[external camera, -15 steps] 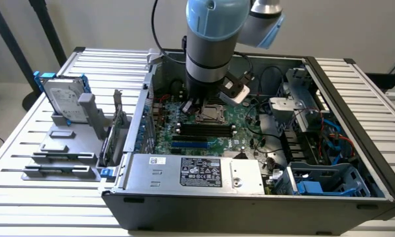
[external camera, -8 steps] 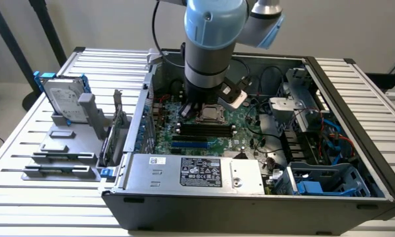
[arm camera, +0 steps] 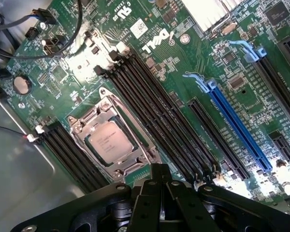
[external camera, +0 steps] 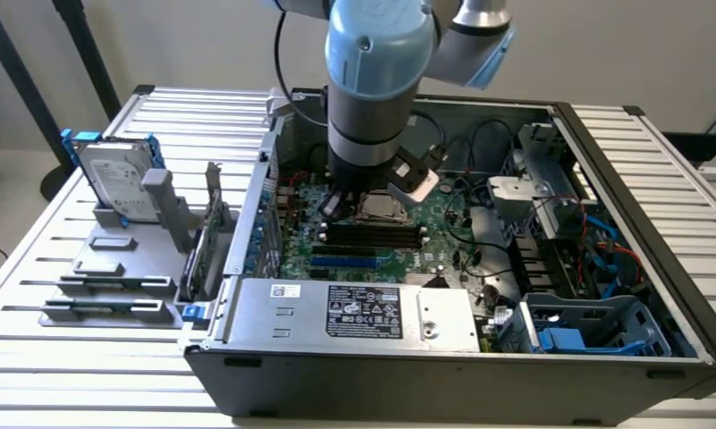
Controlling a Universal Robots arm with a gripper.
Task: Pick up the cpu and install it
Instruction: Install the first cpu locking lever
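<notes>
Now the gripper hangs with its black fingers pressed together and nothing between them, low inside an open computer case, just above the green motherboard. Just beyond the fingertips, apart from them, lies the cpu, a flat square chip with a dull silver top; it sits seated in the metal socket frame on the board, flat and square to that frame, so it is already in place in its socket. In the exterior view the cpu shows directly beneath the arm's tool end, with the gripper beside it.

Running alongside the socket, close to the fingertips, are long dark memory slots, and a second bank of dark slots flanks the socket on its other side. Farther from the gripper a blue expansion slot crosses the board at a slant, next to a black slot. A round silver coin battery sits well away from the fingers, near loose black cables.

Farther out in the exterior view, the grey arm with its pale blue joint cap comes down into the case from above. A silver power supply with a printed label fills the near edge of the case. Outside the case, toward the exterior view's left, a silver hard drive in a blue frame stands upright on a grey holder, all resting on a slatted metal table
</notes>
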